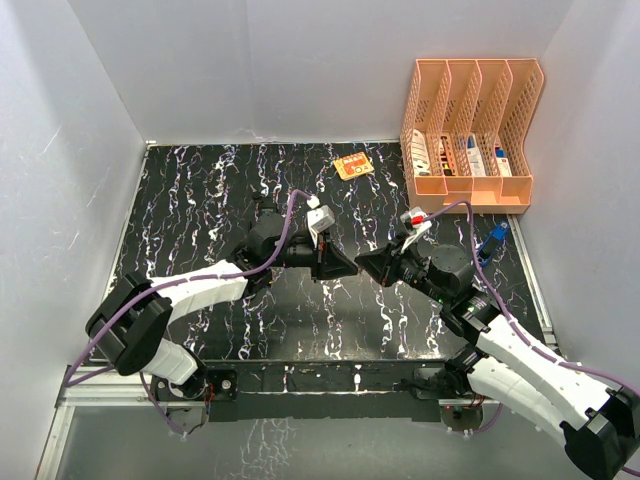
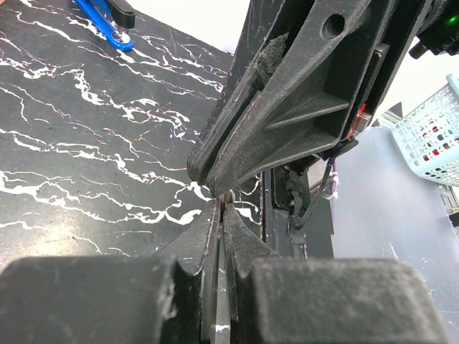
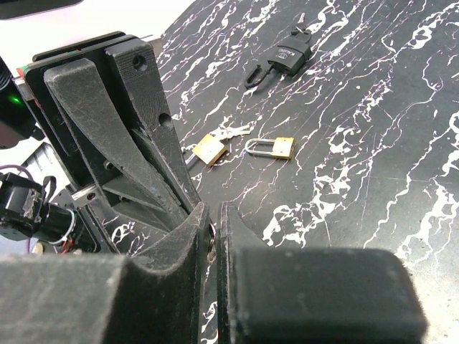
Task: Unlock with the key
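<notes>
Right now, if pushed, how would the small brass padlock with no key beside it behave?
Lying flat on the black marbled table, the small brass padlock would probably slide, not roll. Being metal, it is likely rigid and heavy for its size.

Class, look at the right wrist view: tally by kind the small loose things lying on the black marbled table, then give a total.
Brass padlocks: 2
Black padlock with key: 1
Small silver key set: 1
Total: 4
</notes>
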Controlling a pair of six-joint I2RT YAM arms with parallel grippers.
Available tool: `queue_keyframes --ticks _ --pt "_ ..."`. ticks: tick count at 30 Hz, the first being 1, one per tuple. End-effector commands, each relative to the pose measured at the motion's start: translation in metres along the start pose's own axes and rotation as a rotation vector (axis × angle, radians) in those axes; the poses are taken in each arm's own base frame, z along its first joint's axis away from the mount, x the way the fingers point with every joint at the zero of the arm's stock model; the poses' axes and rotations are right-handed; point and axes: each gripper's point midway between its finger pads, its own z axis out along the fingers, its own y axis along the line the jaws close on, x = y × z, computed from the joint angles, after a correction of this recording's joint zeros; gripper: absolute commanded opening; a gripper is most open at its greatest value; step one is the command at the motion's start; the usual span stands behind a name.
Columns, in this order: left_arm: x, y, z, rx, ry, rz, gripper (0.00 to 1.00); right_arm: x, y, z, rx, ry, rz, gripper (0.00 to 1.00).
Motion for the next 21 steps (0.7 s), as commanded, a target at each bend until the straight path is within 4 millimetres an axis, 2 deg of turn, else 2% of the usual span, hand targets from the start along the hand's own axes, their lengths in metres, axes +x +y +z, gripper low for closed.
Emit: queue_keyframes --ticks 1,6,13,18,19,21 --pt "-0.023 -0.017 -0.004 0.069 -0.058 0.06 0.0 -0.012 0.002 0.0 -0.011 -0.052 -0.013 0.0" --pt "-0.023 -0.012 -0.004 0.048 -0.061 0.042 0.01 -0.014 0.002 0.0 -0.007 -0.061 0.0 0.0" --pt "-0.019 -0.002 -0.011 -0.029 -0.078 0.03 0.4 -0.018 -0.004 0.001 0.031 -0.073 0.036 0.0" --pt "-0.014 0.009 -0.021 -0.103 -0.091 0.026 0.52 -0.015 -0.013 0.003 0.078 -0.063 0.055 0.0" --pt "-0.02 0.007 -0.026 -0.12 -0.111 0.039 0.54 -0.015 -0.015 0.003 0.087 -0.062 0.057 0.0" --pt "-0.021 0.016 -0.033 -0.197 -0.132 0.04 0.61 -0.014 -0.021 0.003 0.117 -0.062 0.067 0.0"
